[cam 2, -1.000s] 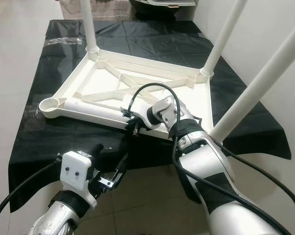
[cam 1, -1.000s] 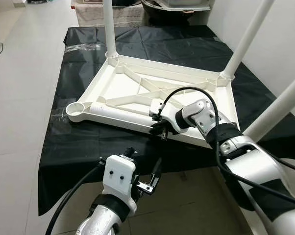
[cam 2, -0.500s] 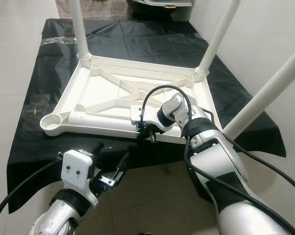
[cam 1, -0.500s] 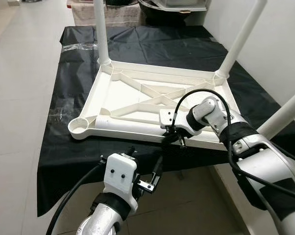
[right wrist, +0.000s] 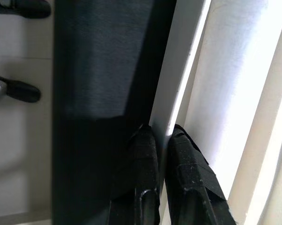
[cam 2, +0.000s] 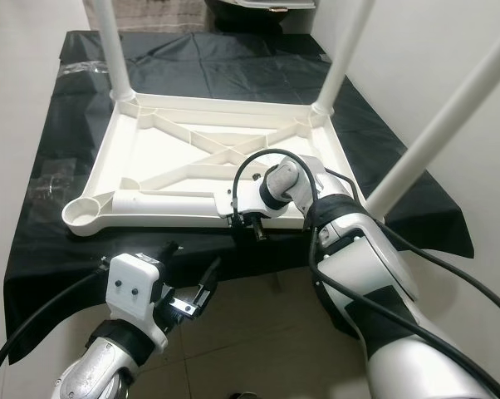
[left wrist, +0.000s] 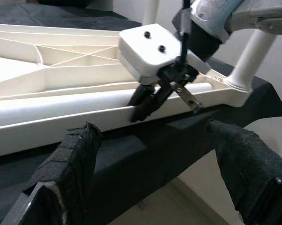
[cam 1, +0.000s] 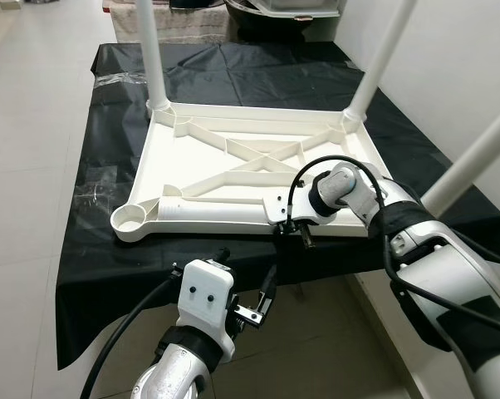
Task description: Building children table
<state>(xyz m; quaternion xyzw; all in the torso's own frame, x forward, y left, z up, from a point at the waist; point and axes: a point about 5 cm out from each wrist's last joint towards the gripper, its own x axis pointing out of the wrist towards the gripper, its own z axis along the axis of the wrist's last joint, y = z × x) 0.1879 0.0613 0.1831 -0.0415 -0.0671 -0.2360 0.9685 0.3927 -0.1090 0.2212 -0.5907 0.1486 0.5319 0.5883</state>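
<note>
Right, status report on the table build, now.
Right gripper pinching near rim of upturned white table top. Left gripper open, hovering short of the black sheet. Three legs in; loose leg lies in frame, near-left socket empty.

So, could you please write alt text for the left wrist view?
The right pincer pinches the near rim of the upside-down white table, which lies on a black sheet. The left pincer's two black fingers stand open in the foreground, short of the rim.
</note>
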